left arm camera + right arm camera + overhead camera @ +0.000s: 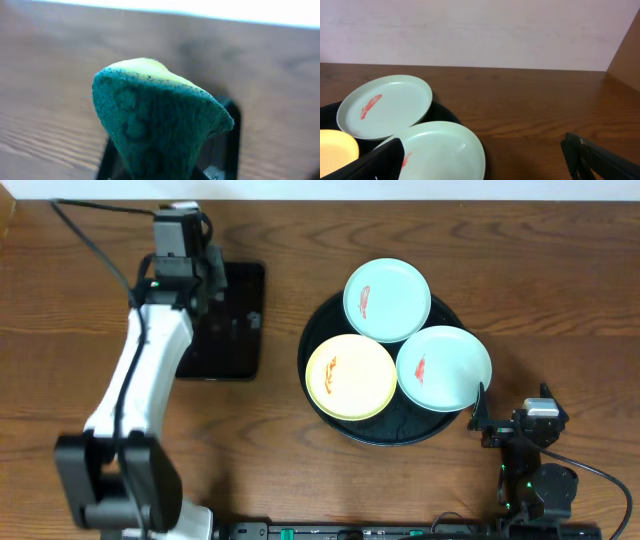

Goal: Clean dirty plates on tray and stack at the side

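On the far left, the left hand (pixel 190 268) hangs over the small black tray (pixel 238 330). This tray lies on the brown counter (pixel 280 470), with its long side running away from the robot. From above you cannot see what the hand holds. The left wrist view shows it. The hand is pressed together, pinching a sponge (pixel 155 125). The sponge is dark green on the side we see and yellow on top. It is squashed, and its wide end sticks up. The fingers are hidden behind it.

In the middle sits the round black tray (pixel 400 430). All three plates lie in it, face up. They are round, so no side is longer. The yellow plate (pixel 350 377) is at the near left. The far blue plate (pixel 387 300) pokes out over the tray's far rim. The near blue plate (pixel 444 368) pokes out over the right rim. Each plate has a red smear on its left part. In the right wrist view the far blue plate seems to lean a little. From above it looks flat.

On the right, the right hand (pixel 512 412) is spread wide and holds nothing. One finger (pixel 375 162) is just beside the near blue plate's edge. I cannot tell if it touches. The other finger is over bare counter.
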